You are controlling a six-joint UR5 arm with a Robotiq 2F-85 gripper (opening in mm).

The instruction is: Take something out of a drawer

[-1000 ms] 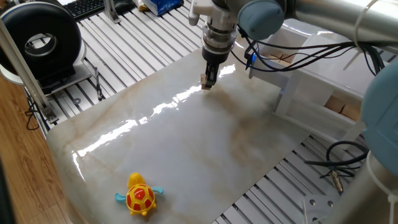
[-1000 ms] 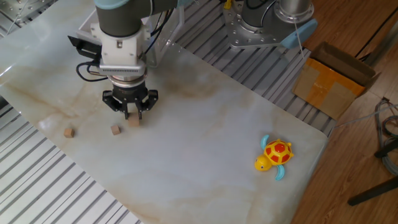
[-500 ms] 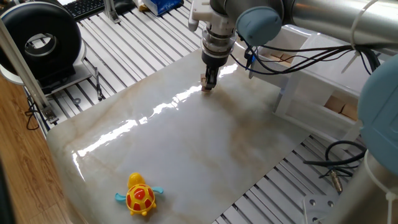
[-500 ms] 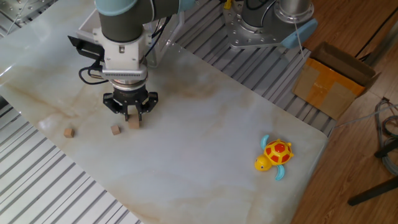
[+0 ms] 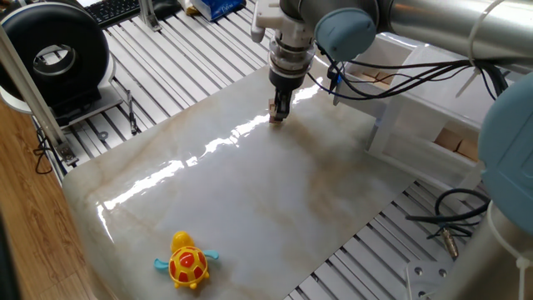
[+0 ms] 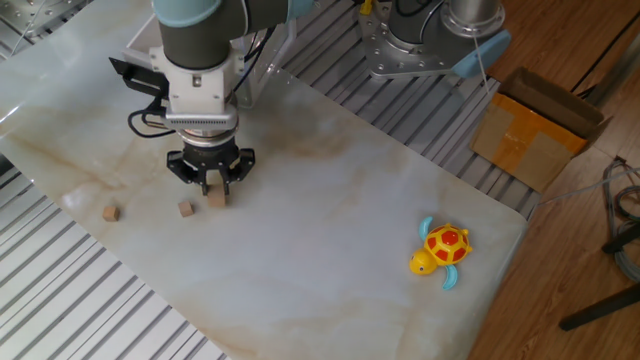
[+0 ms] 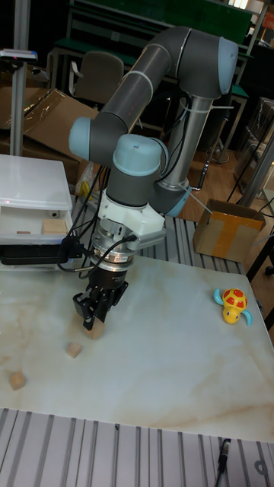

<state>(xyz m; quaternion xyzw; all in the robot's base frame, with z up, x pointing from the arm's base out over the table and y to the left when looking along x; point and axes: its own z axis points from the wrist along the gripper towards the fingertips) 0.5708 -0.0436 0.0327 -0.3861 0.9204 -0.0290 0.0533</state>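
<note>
On the marble tabletop (image 6: 330, 200) I see a yellow toy turtle (image 6: 440, 250) with a red shell and blue flippers, near one corner, well apart from two small brown cubes (image 6: 185, 209) (image 6: 111, 213) lying near the opposite edge. A cardboard box (image 6: 535, 125) sits on the slatted metal table beside the marble top. A black round device (image 5: 54, 54) stands off another side.
</note>
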